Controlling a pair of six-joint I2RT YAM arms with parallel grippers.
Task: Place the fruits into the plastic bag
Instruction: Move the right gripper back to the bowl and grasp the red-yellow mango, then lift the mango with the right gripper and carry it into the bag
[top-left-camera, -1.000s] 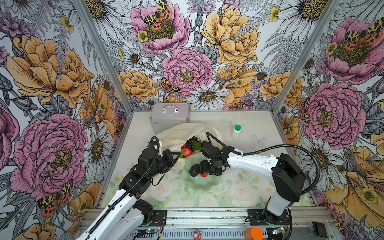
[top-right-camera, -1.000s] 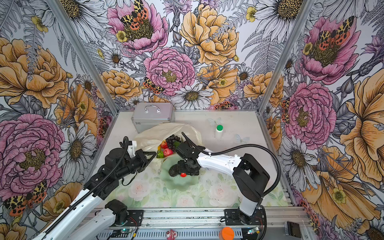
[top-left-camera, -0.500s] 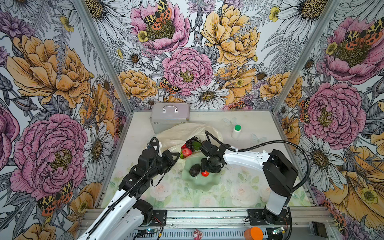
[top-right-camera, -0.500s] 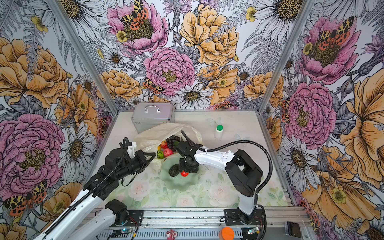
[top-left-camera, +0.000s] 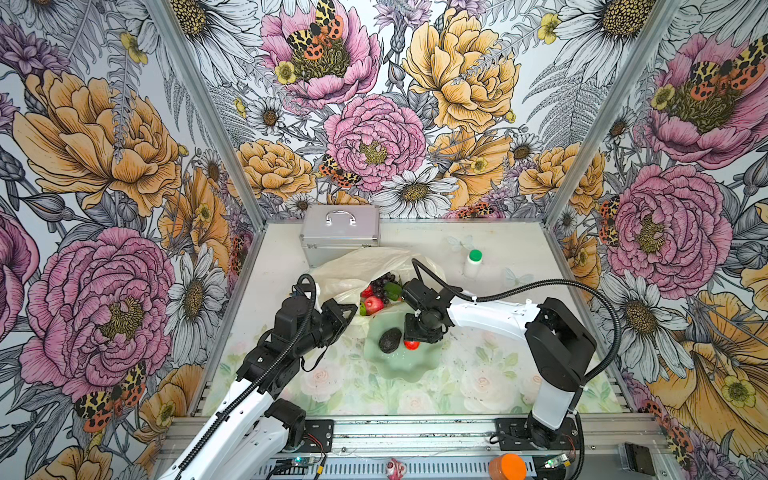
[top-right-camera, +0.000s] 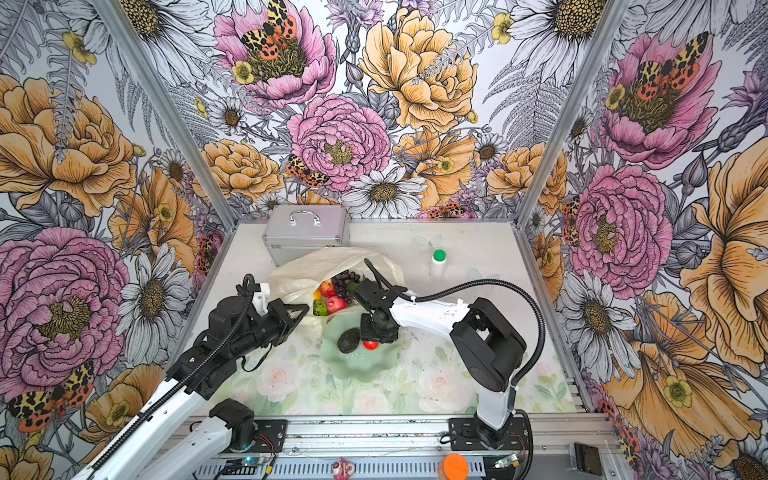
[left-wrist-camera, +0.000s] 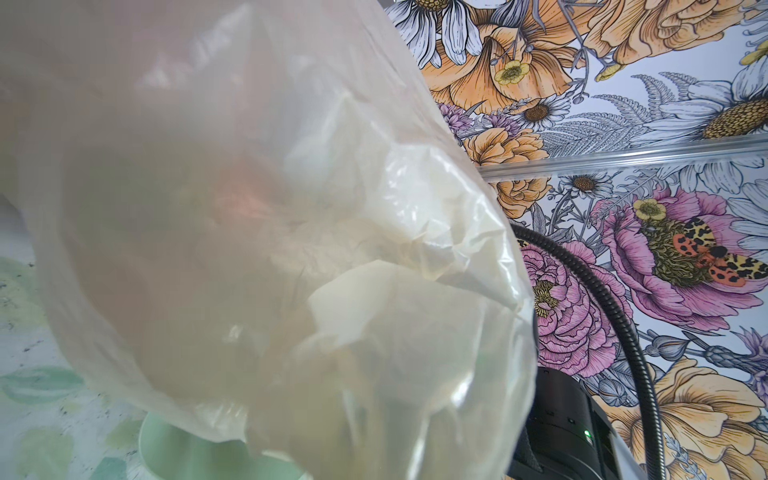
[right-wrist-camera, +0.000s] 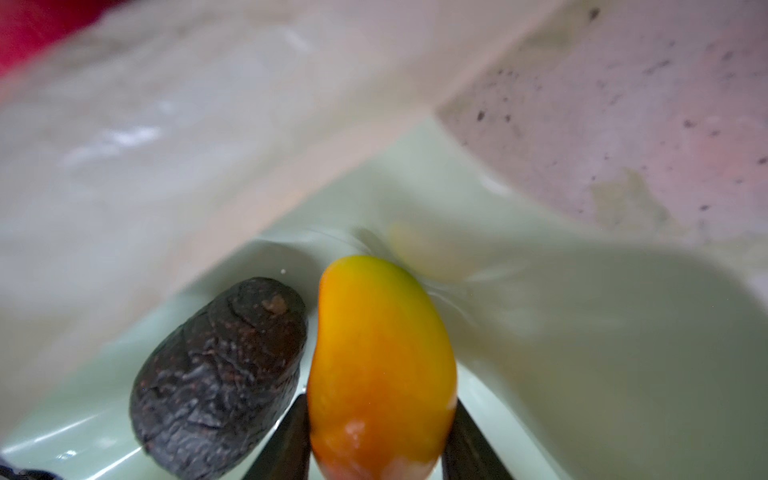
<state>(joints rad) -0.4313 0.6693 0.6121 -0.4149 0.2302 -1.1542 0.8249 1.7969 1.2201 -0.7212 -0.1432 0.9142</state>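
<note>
The plastic bag (top-left-camera: 357, 268) (top-right-camera: 316, 266) lies open toward the bowl, with a grape bunch (top-left-camera: 384, 282), a red-pink apple (top-left-camera: 374, 304) and a green ball (top-left-camera: 362, 308) at its mouth. My left gripper (top-left-camera: 348, 309) is shut on the bag's near edge, and the film (left-wrist-camera: 291, 208) covers its wrist view. In the pale green bowl (top-left-camera: 407, 365) lie a dark avocado (top-left-camera: 390, 340) (right-wrist-camera: 220, 374) and an orange-yellow mango (right-wrist-camera: 382, 365) (top-left-camera: 411, 344). My right gripper (top-left-camera: 419, 332) (right-wrist-camera: 380, 453) points down into the bowl, its fingers (right-wrist-camera: 286, 440) pressed against both sides of the mango.
A silver metal case (top-left-camera: 340, 228) stands at the back behind the bag. A white bottle with a green cap (top-left-camera: 473, 262) stands at the back right. The bag's rim lies against the bowl's far edge (right-wrist-camera: 415, 199).
The right gripper's jaws have narrowed onto the mango, and it stayed nearly in place over the bowl. The left gripper and the bag have not moved.
</note>
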